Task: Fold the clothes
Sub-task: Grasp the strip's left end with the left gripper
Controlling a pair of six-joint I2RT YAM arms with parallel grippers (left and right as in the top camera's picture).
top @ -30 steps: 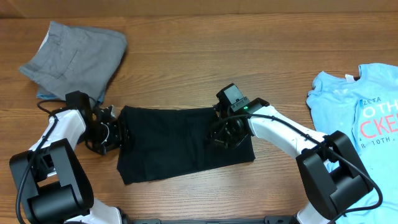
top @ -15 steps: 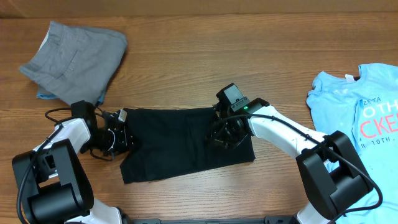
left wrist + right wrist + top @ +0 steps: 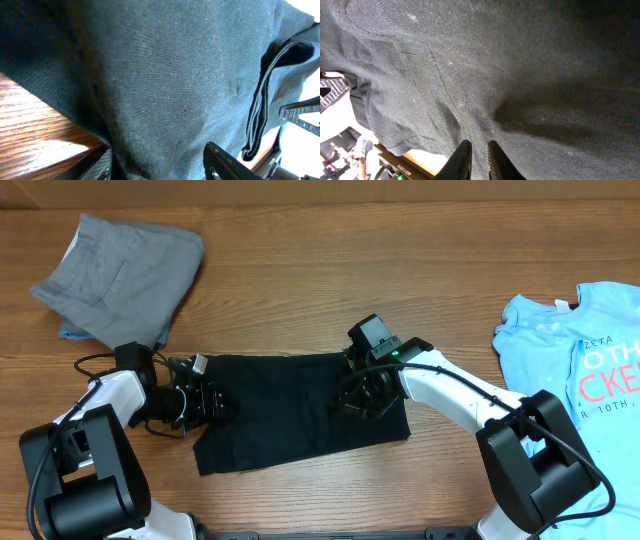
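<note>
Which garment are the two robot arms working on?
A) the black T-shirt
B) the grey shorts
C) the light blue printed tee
A: the left end effector and the right end effector both sit on the black T-shirt; the grey shorts and light blue tee lie apart, untouched.

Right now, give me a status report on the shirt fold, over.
Left gripper open at black T-shirt's left edge. Right gripper pinching its right half. Shirt lies as a folded rectangle. Nothing in the way.

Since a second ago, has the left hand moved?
Yes. The left hand slid rightward, away from the grey shorts, onto the left edge of the black T-shirt.
</note>
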